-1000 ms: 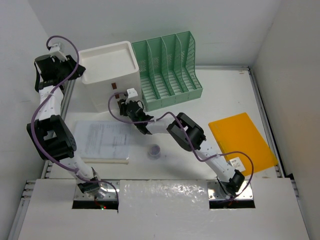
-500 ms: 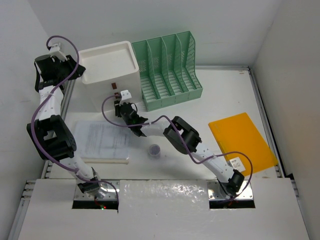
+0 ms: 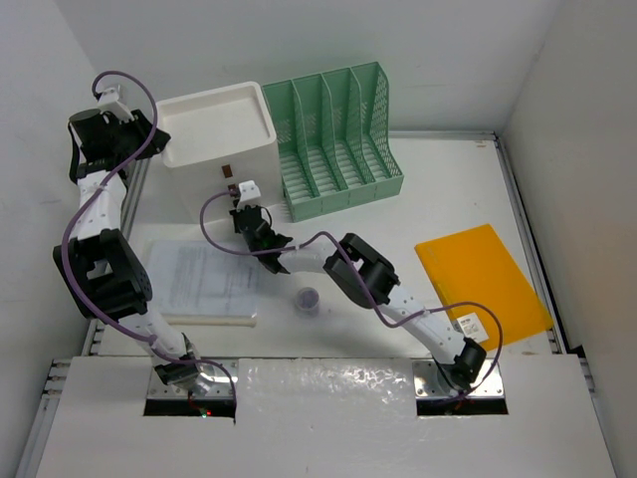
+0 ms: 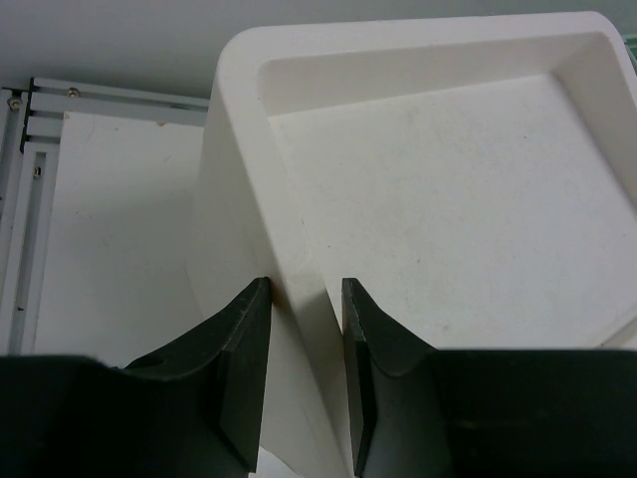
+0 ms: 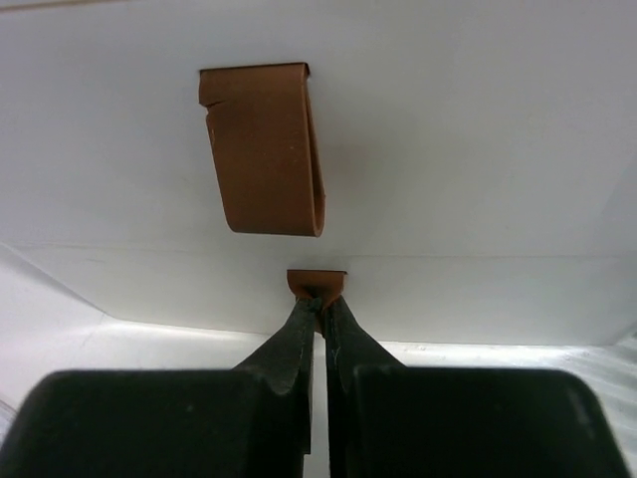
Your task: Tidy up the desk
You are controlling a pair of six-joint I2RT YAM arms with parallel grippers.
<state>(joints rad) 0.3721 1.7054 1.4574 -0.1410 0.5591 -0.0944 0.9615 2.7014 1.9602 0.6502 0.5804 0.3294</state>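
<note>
The white desk [image 3: 448, 199] carries a white three-drawer box [image 3: 214, 129] at the back left. My left gripper [image 3: 151, 139] is at the box's top left corner. In the left wrist view its jaws [image 4: 304, 284] stand either side of the box's rim [image 4: 299, 249] and close on it. My right gripper [image 3: 242, 206] reaches the box's front. In the right wrist view it [image 5: 320, 299] is shut on a small brown lower handle [image 5: 317, 280], below a larger brown handle [image 5: 267, 149].
A green mesh file rack [image 3: 338, 134] stands right of the box. Printed paper sheets [image 3: 204, 279] lie at the front left, a small purple cap [image 3: 309, 299] beside them. An orange folder [image 3: 481, 282] lies at the right. Walls close in at the back and on both sides.
My right arm has shifted slightly at the drawer box front, and its gripper has closed on the lower brown handle. The left arm has not moved.
</note>
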